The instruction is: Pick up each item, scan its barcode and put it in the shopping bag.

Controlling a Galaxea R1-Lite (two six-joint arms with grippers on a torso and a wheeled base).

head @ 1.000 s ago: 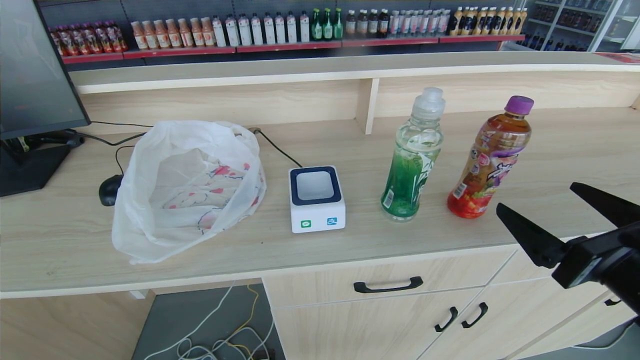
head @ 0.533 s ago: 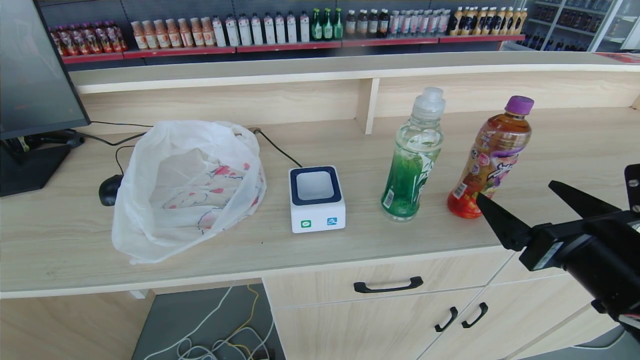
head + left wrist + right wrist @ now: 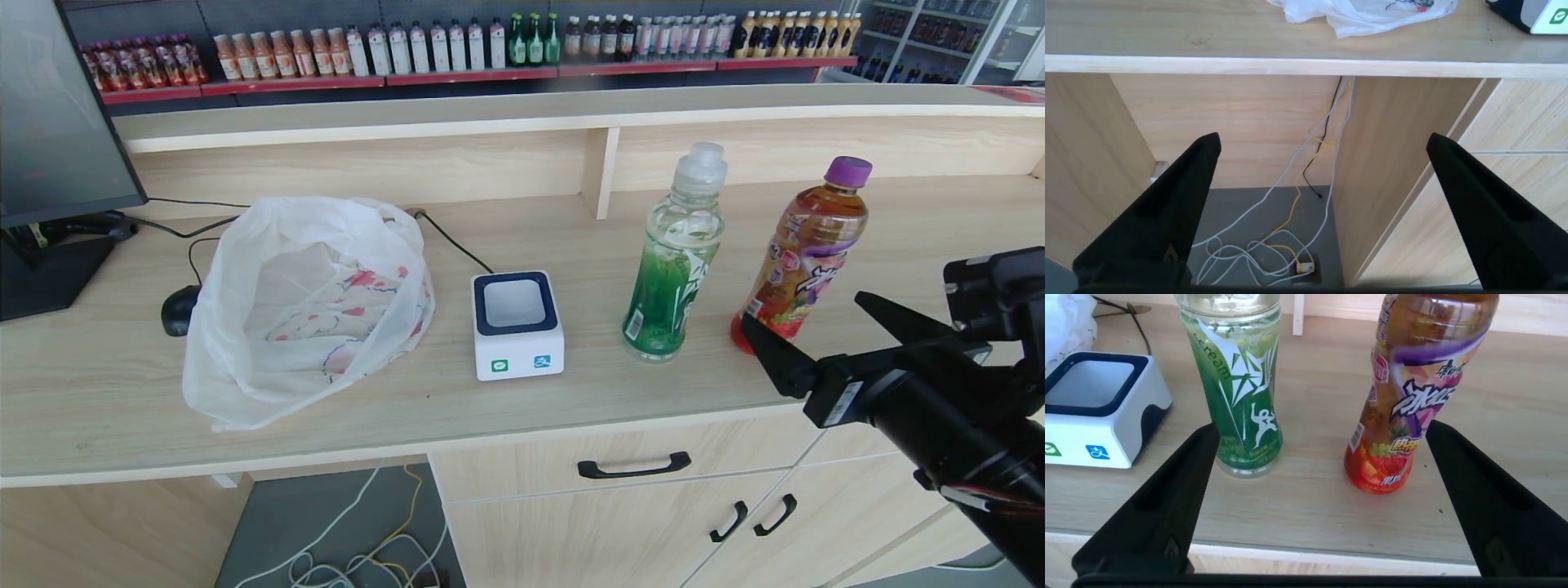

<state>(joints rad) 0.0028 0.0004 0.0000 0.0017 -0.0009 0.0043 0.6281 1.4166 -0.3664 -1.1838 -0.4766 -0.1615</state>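
R. hand [image 3: 804, 314] is held wide open just in front of the purple-capped bottle [image 3: 804, 253], not yet touching it. It should be centred approx. mid-label, kept level & closed gently, so the green bottle [image 3: 676, 261] beside it isn't knocked. The target is stood upright on the tabletop [image 3: 939, 237], right of the scanner [image 3: 517, 324]: amber drink, red base, bright label w/ barcode low on one side. L. hand [image 3: 1323, 139] is open out past the tabletop's front edge.

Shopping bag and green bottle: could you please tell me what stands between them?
The white barcode scanner stands between the shopping bag and the green bottle, touching neither, in the head view.
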